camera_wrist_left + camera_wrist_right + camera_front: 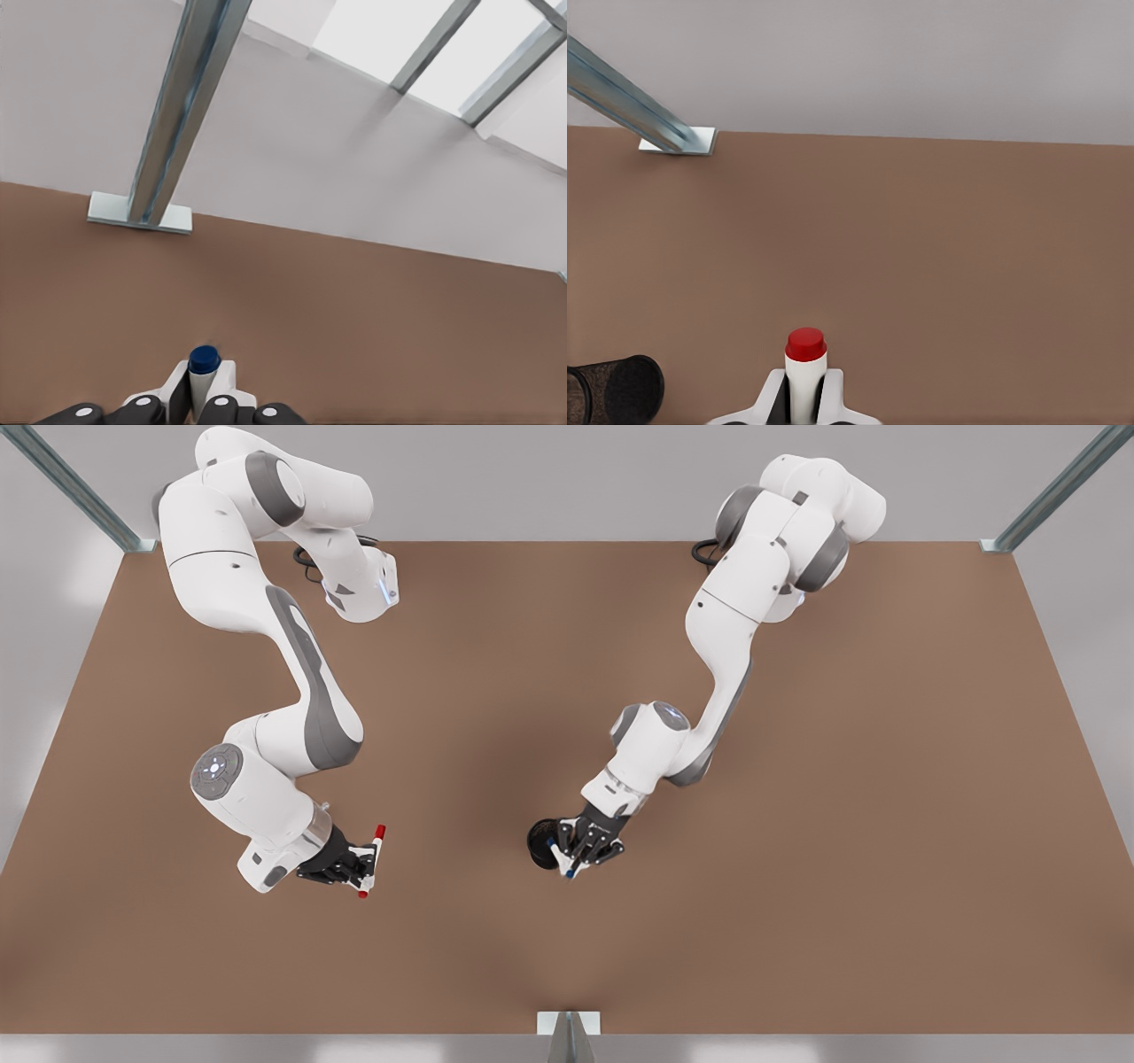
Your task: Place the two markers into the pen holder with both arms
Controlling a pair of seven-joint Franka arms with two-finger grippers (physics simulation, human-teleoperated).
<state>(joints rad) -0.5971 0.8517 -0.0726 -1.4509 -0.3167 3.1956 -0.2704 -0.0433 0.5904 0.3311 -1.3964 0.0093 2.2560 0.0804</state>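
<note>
Beside round black holder (540,840), slim markers gripped.

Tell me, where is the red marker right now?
In the right gripper, on the front view's left: the red marker is clamped, well apart from the pen holder.

Right gripper (804,400) clamps red marker (804,367), pen holder (616,388) near

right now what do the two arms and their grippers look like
Both arms are glossy white jointed links with grey joint covers; black cables loop at their bases. The left gripper and right gripper are small, black and two-fingered. A round, lit wrist cap shows.
</note>
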